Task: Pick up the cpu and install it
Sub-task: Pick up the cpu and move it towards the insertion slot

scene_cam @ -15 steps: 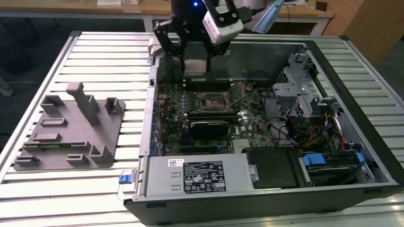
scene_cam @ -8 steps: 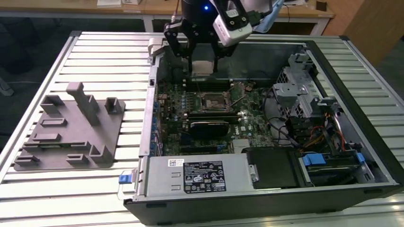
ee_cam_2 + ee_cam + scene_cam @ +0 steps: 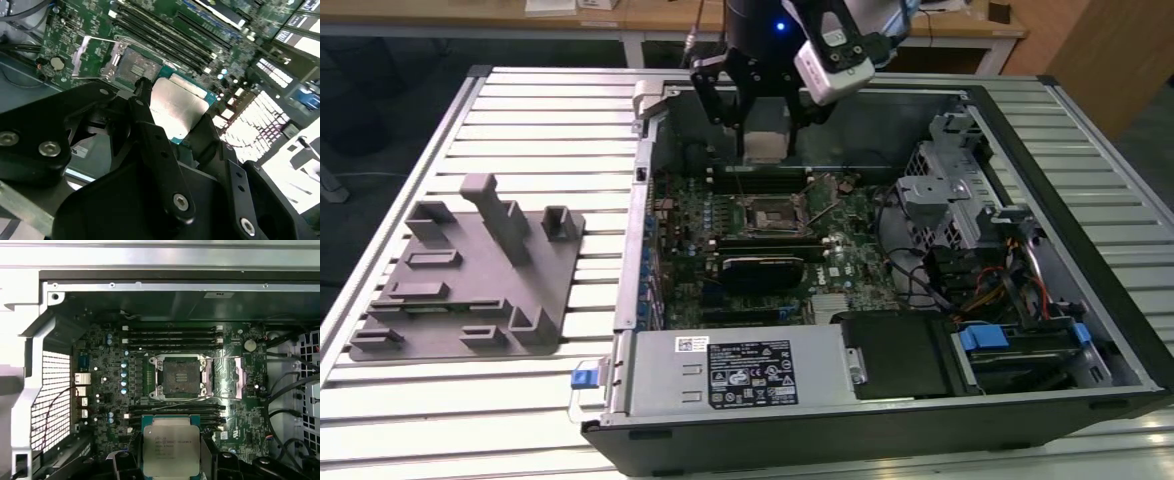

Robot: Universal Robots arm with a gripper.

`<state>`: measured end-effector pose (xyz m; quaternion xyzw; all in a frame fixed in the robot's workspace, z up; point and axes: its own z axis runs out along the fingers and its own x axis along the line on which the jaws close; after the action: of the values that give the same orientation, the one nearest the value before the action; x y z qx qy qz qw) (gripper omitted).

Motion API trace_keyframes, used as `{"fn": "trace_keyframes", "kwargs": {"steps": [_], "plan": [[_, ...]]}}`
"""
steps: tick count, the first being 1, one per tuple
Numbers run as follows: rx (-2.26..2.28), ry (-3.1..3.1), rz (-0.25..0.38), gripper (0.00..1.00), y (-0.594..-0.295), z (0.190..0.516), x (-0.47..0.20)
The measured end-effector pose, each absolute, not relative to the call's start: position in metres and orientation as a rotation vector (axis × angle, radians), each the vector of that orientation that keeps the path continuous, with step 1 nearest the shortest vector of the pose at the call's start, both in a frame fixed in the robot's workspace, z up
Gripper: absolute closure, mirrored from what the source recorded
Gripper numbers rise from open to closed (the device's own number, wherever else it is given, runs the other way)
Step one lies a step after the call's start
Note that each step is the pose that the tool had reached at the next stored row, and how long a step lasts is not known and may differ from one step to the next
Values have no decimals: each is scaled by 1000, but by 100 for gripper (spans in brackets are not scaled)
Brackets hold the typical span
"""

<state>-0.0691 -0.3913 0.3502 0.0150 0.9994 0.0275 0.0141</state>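
Gripper point(image 3: 766, 148) clamped on the cpu point(image 3: 171, 450), poised over the open computer case point(image 3: 1067, 140).

Its fingers point(image 3: 150, 135) pinch the chip by two opposite edges, metal lid up, a hold that seems meant to keep the underside free to settle flat. It hangs above the motherboard point(image 3: 847, 255) near the case's far wall, offset from the empty CPU socket point(image 3: 181, 376) and apparently clear of the board. The socket's load plate point(image 3: 240, 377) lies folded open to one side, so nothing covers the seat.
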Motion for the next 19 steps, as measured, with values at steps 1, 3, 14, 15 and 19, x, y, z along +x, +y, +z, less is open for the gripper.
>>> {"fn": "trace_keyframes", "kwargs": {"steps": [1,3,14,15,19], "plan": [[47,3113,86,46,-391,349,-67],[47,3114,85,46,-389,346,-63],[47,3122,85,46,-379,331,-44],[47,3123,85,46,-378,329,-42],[47,3127,85,46,-376,322,-40]]}}
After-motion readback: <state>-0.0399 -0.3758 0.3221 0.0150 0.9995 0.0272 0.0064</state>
